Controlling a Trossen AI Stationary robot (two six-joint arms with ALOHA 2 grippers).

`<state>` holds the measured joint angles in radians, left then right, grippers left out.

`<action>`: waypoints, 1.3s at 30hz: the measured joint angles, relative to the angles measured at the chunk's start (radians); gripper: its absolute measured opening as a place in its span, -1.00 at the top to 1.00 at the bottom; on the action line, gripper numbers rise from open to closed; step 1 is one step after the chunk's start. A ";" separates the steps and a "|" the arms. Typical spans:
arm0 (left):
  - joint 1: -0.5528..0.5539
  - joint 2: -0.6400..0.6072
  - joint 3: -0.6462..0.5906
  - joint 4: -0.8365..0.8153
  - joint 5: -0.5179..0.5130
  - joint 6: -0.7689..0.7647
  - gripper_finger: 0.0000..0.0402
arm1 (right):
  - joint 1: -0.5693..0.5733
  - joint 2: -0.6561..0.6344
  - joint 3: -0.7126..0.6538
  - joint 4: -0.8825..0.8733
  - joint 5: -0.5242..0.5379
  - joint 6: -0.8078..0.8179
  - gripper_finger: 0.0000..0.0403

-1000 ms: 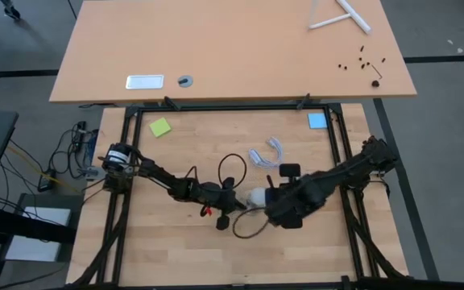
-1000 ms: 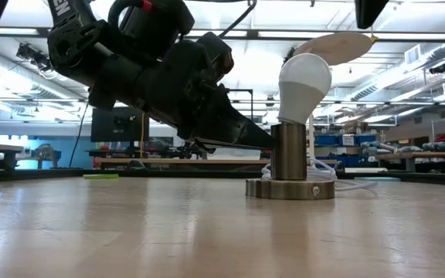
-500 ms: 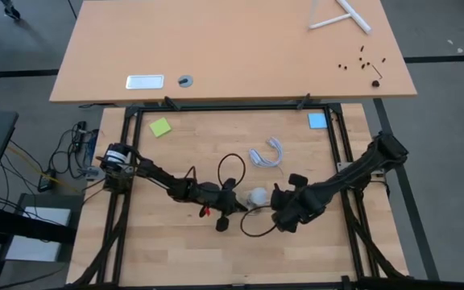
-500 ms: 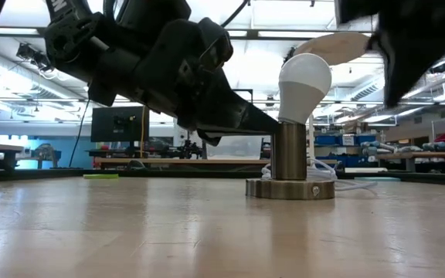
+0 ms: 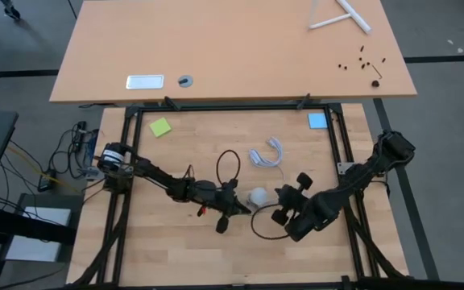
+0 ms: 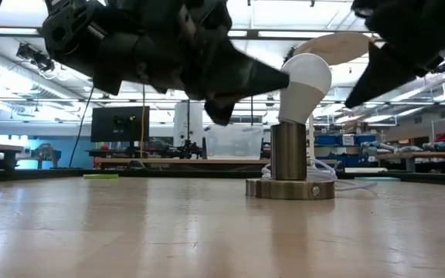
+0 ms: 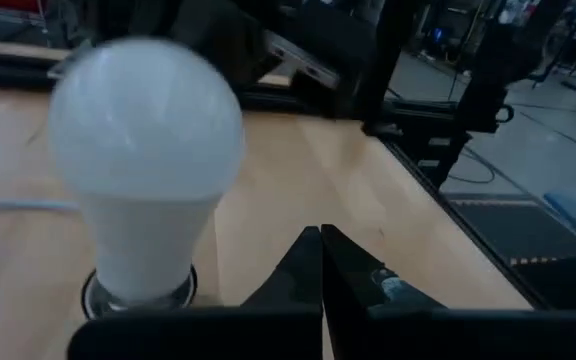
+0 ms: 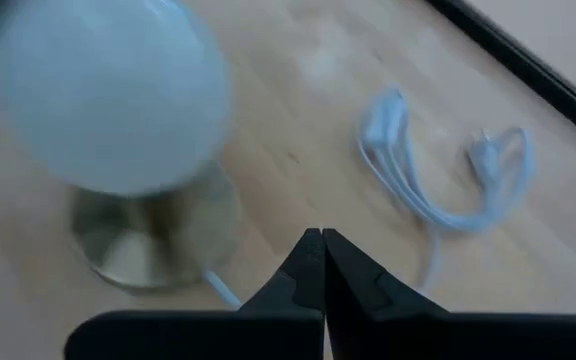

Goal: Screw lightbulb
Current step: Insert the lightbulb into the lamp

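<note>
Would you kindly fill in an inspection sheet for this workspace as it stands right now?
Surface: wooden table inside a black frame, mostly bare.
Job's things: lightbulb stands upright in the metal socket; whether it is fully screwed in cannot be told.
Clutter: green note and blue note at the far corners.
Grippers: left gripper shut, beside the bulb; right gripper shut, on the bulb's other side. Neither holds it.
Cables: white cord, coiled loosely beyond the socket; a black arm cable loops above the table.
Surroundings: second desk behind with a white frame and small dark parts; workshop benches in the low view; no person seen.
</note>
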<state>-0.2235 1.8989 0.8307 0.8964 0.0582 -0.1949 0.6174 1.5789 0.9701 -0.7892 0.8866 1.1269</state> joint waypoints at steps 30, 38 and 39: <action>-0.001 -0.008 0.029 -0.023 -0.117 0.033 1.00 | -0.040 -0.003 -0.013 0.355 0.055 -0.318 0.98; -0.001 -0.008 0.029 -0.026 -0.140 0.033 1.00 | -0.058 -0.003 -0.013 0.355 0.023 -0.319 0.98; -0.001 -0.008 0.029 -0.026 -0.141 0.033 1.00 | -0.059 -0.003 -0.013 0.355 0.021 -0.319 0.98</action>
<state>-0.2245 1.8912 0.8597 0.8703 -0.0829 -0.1616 0.5583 1.5761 0.9573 -0.4340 0.9076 0.8082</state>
